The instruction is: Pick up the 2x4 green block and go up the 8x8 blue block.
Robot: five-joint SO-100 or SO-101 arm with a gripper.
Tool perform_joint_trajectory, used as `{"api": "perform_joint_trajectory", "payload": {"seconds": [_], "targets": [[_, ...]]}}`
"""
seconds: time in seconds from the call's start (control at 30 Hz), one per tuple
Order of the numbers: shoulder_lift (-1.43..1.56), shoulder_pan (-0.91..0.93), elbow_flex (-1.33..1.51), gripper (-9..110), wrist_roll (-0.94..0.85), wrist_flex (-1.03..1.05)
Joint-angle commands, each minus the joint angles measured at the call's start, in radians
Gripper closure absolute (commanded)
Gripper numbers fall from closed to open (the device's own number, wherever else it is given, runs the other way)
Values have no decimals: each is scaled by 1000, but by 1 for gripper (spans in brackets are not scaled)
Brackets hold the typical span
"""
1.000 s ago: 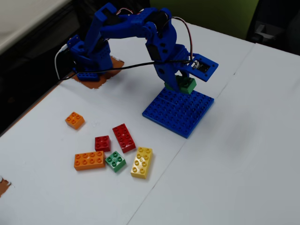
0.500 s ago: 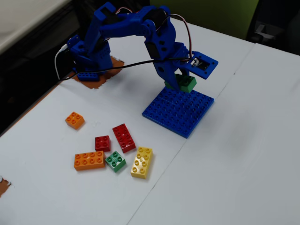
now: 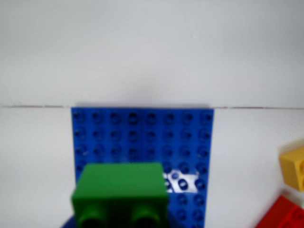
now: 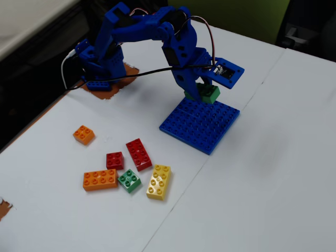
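blue arm's gripper (image 4: 202,90) clamped on the 2x4 green block (image 4: 208,93), held just above the 8x8 blue block (image 4: 210,131) near its far edge, loose bricks (image 4: 138,153) mostly close together on white table (image 4: 273,173)

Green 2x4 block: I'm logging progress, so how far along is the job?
Pickup looks done: the gripper holds the 2x4 green block off the table. In hand: it hangs over the far part of the 8x8 blue block; the wrist view shows blue studs beyond it. Left: nothing but holding it there.
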Motion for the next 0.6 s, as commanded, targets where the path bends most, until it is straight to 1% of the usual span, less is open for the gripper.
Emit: {"api": "perform_joint_trajectory", "payload": {"seconds": [0.0, 0.57], "targets": [[77, -9, -5, 101, 3, -2], [77, -9, -5, 101, -3, 6]]}}
